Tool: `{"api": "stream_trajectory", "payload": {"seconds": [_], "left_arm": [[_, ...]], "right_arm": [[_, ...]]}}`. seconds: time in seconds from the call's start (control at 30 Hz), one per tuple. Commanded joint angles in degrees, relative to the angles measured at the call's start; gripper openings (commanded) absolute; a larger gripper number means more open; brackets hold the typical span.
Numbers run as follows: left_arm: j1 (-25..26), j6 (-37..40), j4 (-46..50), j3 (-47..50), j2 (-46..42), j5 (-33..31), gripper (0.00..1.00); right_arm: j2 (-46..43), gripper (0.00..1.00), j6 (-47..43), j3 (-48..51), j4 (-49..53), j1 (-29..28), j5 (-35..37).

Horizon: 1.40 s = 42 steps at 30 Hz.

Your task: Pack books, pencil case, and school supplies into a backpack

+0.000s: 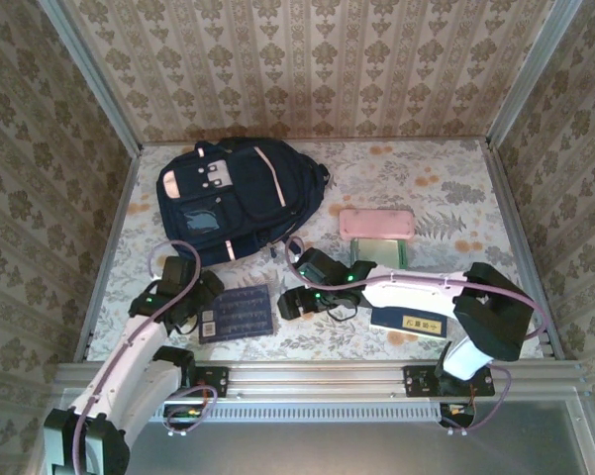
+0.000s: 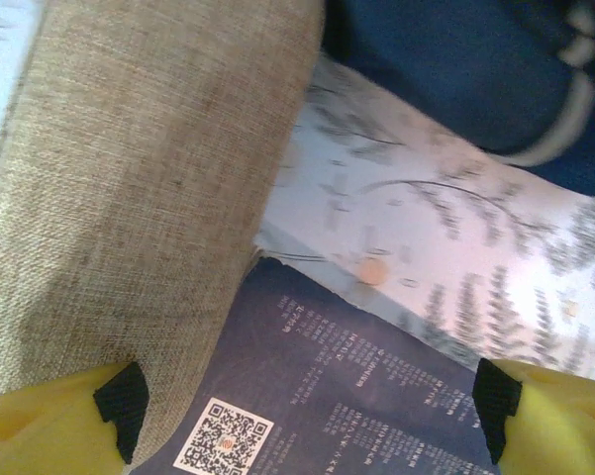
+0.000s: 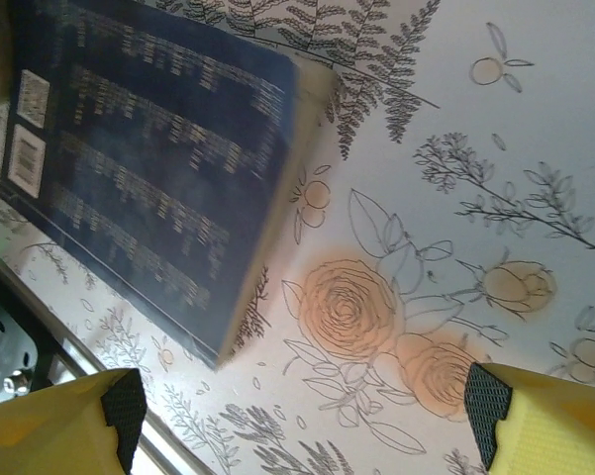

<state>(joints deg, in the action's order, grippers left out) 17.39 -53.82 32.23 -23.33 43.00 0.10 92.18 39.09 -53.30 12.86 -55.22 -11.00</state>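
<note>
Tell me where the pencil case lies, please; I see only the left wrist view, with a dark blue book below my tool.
Observer: The pink pencil case lies to the right of the backpack, apart from it.
Operator: What is next to it?
Observer: The green-and-white pad lies just at its near side.
Operator: And the right tool?
Observer: The right tool is open and empty, beside the right edge of the dark blue book.

so the right gripper [image 3: 302,414] hangs wide open over the floral tablecloth [image 3: 475,178], dark blue book [image 3: 148,168] lying flat up-left; blurry bottom-left strip is maybe a rail [image 3: 30,307].
</note>
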Motion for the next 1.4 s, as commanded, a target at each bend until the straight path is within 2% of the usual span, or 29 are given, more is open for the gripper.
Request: {"api": "stream_trajectory", "payload": {"seconds": [0.0, 0.27, 0.53, 0.77, 0.9, 1.1, 1.37], "left_arm": [[2.9, -1.4, -2.2, 3.5, 0.8, 8.3, 0.89], [7.9, -5.3, -8.2, 6.6, 2.5, 12.1, 0.89], [10.8, -6.0, -8.1, 6.5, 2.3, 11.3, 0.88], [10.7, -2.5, 6.8, 0.1, -2.7, 1.1, 0.91], [10.2, -1.8, 10.5, -0.3, -4.8, -2.5, 0.92], [9.2, -0.6, 7.2, 2.0, -2.1, -2.3, 0.93], [9.9, 0.5, 0.8, 2.6, 5.5, -0.7, 0.93]], "right_arm": [[2.2, 0.86, 3.9, -0.9, -3.7, 1.4, -4.3], [7.3, 0.83, 10.9, 1.0, -9.4, 5.1, -7.4], [12.4, 0.74, 13.8, 0.0, -14.2, 5.4, -11.0], [14.2, 0.7, 14.2, -2.2, -13.5, 5.8, -10.8], [14.2, 0.69, 14.0, -1.7, -13.5, 5.8, -10.4], [14.1, 0.69, 13.8, -1.5, -13.8, 5.5, -10.4], [15.8, 0.67, 13.8, -4.0, -13.3, 4.2, -11.4]]}}
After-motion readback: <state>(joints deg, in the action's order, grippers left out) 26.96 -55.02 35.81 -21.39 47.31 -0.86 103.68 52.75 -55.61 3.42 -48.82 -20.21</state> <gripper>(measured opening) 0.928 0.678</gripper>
